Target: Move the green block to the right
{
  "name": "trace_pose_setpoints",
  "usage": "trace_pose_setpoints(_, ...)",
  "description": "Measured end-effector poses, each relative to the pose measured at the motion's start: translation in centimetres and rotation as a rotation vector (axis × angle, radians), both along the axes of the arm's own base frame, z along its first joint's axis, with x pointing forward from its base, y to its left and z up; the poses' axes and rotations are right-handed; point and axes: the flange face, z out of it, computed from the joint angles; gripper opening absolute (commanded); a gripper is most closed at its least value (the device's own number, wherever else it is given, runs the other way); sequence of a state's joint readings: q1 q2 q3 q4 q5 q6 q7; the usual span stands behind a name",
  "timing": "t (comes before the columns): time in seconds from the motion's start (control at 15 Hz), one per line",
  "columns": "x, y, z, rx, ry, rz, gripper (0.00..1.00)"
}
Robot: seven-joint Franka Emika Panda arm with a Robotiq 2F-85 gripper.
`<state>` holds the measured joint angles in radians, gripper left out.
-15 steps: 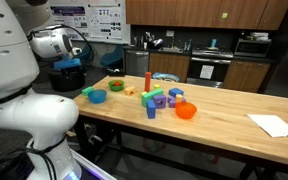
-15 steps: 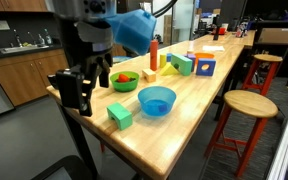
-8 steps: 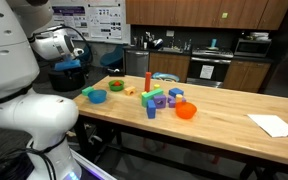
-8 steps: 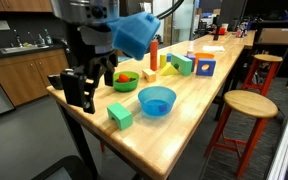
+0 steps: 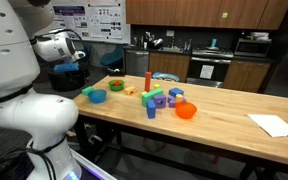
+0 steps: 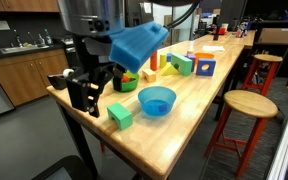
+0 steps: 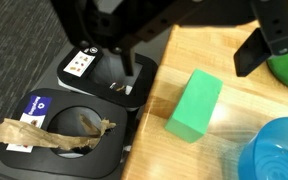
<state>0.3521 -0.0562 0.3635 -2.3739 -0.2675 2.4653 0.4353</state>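
My pincer point(image 7: 184, 68) wide open, jaws spread, grips nothing. Hangs over table point(image 6: 199, 118) edge at near corner, beside green block point(image 7: 196, 105), no contact. Block lies flat on wood, close to edge, just beside blue bowl point(image 6: 156, 99), not touching it. Green bowl point(image 6: 125, 80) further back.

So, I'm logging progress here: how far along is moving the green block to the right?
Nothing looks done yet: the green block lies near the edge of the table, beside the blue bowl, and is not grasped. In hand: the hand hovers open close to the block, holding nothing. Left: come down, close on the block, carry it right and release it.
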Motion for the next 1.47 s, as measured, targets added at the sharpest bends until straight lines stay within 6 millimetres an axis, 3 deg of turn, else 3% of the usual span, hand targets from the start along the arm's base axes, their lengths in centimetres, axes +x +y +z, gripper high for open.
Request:
trace_pose_setpoints(0.33,0.4,-0.5,-0.9,0.017,0.019,-0.063,1.00)
trace_pose_setpoints(0.93,2.6,-3.5,-1.7,0.126,0.095,-0.232,1.00)
trace_pose_setpoints(1.47,3.1,-4.9,-3.5,0.150,0.153,-0.247,1.00)
